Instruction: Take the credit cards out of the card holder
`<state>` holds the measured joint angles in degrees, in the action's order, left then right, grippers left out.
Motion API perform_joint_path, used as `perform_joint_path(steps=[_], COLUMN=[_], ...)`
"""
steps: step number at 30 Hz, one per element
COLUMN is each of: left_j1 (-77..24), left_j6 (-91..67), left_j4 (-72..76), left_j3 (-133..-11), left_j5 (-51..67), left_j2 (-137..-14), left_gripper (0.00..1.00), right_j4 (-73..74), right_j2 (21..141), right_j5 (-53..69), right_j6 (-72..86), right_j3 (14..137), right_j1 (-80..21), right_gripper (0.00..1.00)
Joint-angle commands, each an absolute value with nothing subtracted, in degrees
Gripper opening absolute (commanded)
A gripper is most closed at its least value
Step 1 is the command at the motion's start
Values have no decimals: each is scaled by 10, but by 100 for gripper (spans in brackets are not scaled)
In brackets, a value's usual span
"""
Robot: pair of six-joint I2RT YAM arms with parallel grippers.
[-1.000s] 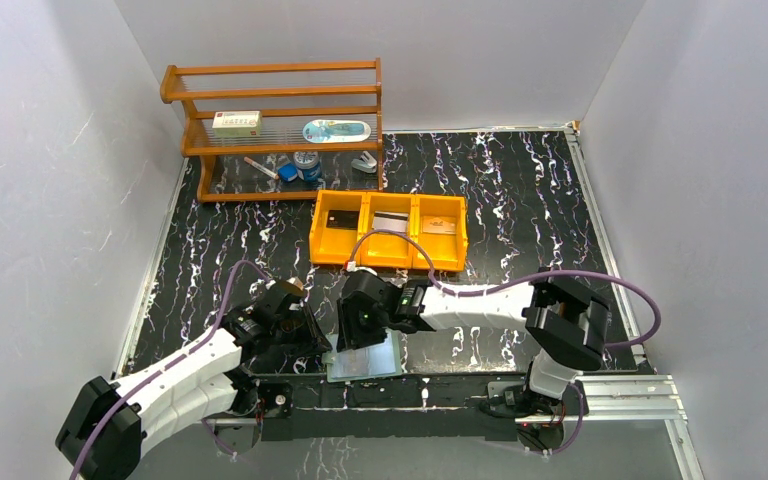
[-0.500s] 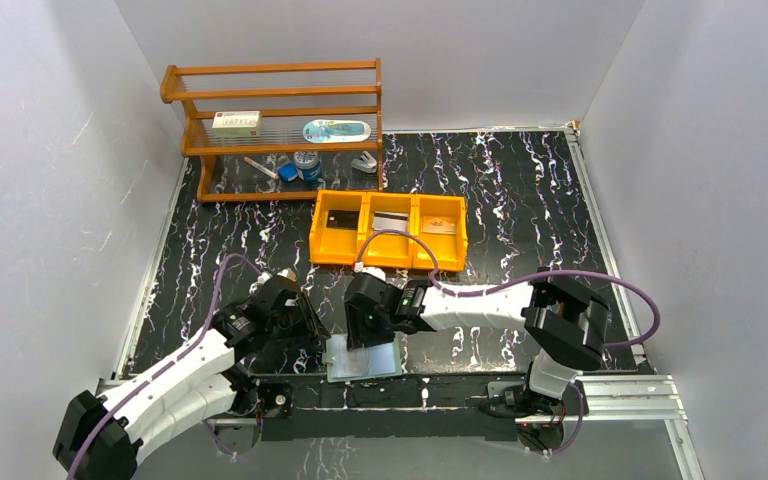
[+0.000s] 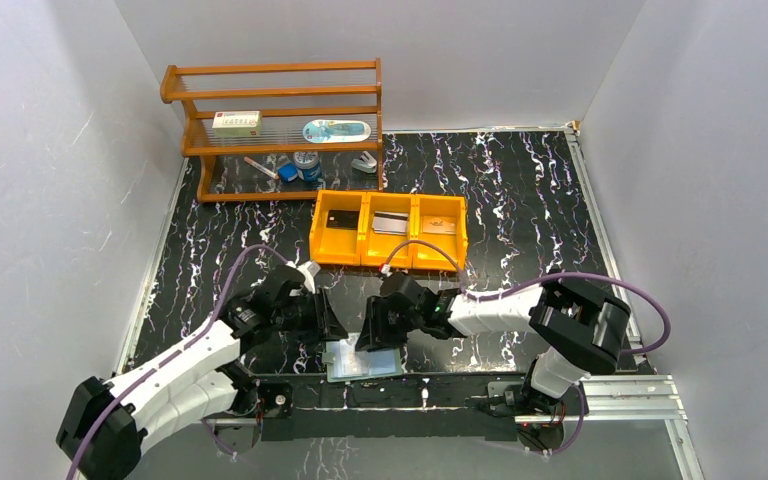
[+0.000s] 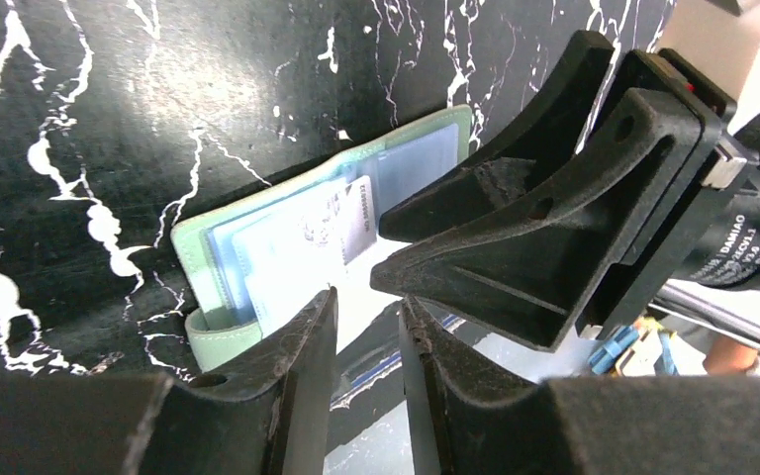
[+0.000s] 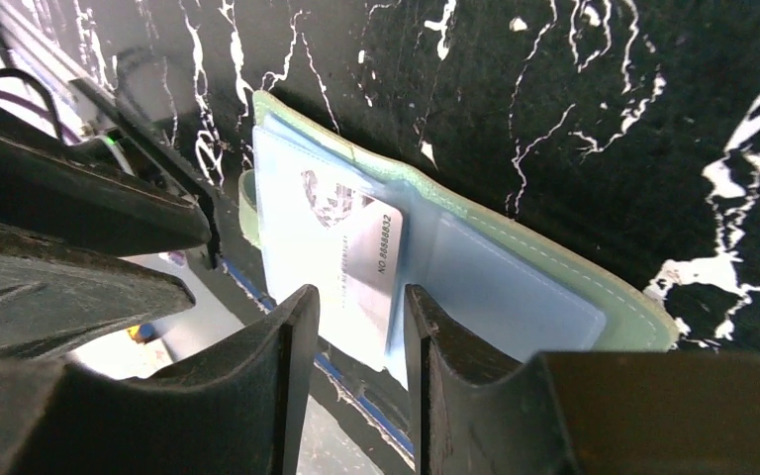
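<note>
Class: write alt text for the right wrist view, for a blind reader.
An open green card holder lies on the marbled table, a pale card sticking from its pocket, seen between the parted jaws of the right gripper.

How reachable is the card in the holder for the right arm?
Probably yes: the right tool hovers open just above the card jutting from the card holder, nothing between; the left tool sits alongside, not over it.

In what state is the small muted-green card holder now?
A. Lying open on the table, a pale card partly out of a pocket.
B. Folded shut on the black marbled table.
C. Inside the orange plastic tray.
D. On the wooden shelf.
A: the muted-green card holder lies spread open on the black marbled table, and a pale printed card sticks partly out of its glossy inner pocket.
</note>
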<state>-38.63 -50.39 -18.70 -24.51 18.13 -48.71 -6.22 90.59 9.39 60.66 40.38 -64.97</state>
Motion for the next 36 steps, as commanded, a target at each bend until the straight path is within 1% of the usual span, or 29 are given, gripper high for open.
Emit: perform_joint_path(steps=[1,5,12,15,20,28,33,34,36], left_j1=[-389,-390,-399,-402,-411,-427,-431,-431,-431], left_j6=[-485,-494,-505,-505,-502,-510,-514,-515,-516], left_j4=[-168,-169,-182,-182,-184,-184,-185,-187,-190], left_j3=[-245,-231,-222,-218,-217,-208,-202,-202,-202], left_j5=[246,239,213,204,189,163,152,148,141], left_j2=[-510,-540,-574,-582,-604,-617,-611,-609,-607], left_gripper=[28,26,24,23,19,17,16,16,16], right_j4=[-174,-232,-287,-301,-316,-333,-328,-318,-291], right_j2=[908,912,934,939,941,955,946,938,919], right_j5=[144,166,196,202,207,216,213,205,188], right_j6=[646,670,691,696,699,710,708,706,698], right_j3=[367,331,308,303,299,295,294,292,288], right_j1=[-633,-619,-610,-608,-606,-606,-605,-605,-603], right_gripper=[44,40,38,35,28,30,13,11,10])
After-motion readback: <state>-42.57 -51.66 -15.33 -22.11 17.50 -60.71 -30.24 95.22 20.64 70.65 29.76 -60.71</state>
